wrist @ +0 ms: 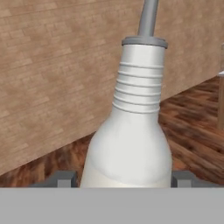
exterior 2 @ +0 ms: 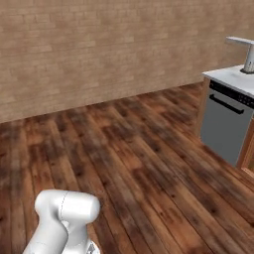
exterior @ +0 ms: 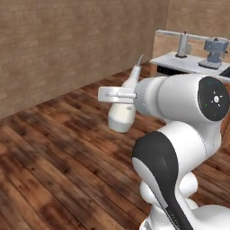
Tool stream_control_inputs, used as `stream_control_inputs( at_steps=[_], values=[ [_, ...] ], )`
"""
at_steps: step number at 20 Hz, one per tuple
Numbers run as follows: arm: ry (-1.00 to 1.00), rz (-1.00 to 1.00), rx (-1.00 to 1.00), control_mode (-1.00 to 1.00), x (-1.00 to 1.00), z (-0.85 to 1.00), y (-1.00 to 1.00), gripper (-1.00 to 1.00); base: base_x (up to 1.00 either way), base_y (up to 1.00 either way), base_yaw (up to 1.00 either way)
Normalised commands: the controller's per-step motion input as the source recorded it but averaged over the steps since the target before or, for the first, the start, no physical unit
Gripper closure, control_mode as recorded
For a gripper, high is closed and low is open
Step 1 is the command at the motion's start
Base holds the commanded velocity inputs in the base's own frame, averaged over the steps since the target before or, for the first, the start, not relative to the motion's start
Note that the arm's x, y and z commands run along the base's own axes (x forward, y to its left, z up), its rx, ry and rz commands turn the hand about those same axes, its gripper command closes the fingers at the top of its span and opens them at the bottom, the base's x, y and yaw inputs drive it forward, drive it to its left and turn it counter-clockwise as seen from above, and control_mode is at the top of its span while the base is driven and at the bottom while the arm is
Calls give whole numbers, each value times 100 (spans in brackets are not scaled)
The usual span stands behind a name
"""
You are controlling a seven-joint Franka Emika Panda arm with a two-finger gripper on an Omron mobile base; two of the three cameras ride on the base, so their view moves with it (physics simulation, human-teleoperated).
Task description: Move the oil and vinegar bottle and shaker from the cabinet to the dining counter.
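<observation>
My claw (wrist: 124,179) is clamped around the middle of the oil and vinegar bottle (wrist: 131,131), one finger (wrist: 61,179) on each side. The bottle stands upright between them, ribbed neck and thin spout rising above my fingertips. In the left base view the bottle (exterior: 122,112) hangs in the air above the wooden floor (exterior: 58,152), with a brick wall (exterior: 58,45) beyond it.

Even, soft rendered light (no strong shadows or glare); all views slightly blurry, low-resolution.
</observation>
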Motion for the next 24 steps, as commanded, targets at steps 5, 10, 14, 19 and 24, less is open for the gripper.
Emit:
stream_control_inputs(
  at_steps=[5,10,14,19,24],
  values=[
    [0,0,0,100,0,0,0,100,89,-38,3],
    [0,0,0,100,0,0,0,100,94,-30,1],
    [0,0,0,100,0,0,0,100,94,-17,0],
    [0,0,0,100,0,0,0,100,94,-3,0],
    [0,0,0,100,0,0,0,100,94,0,0]
  ],
)
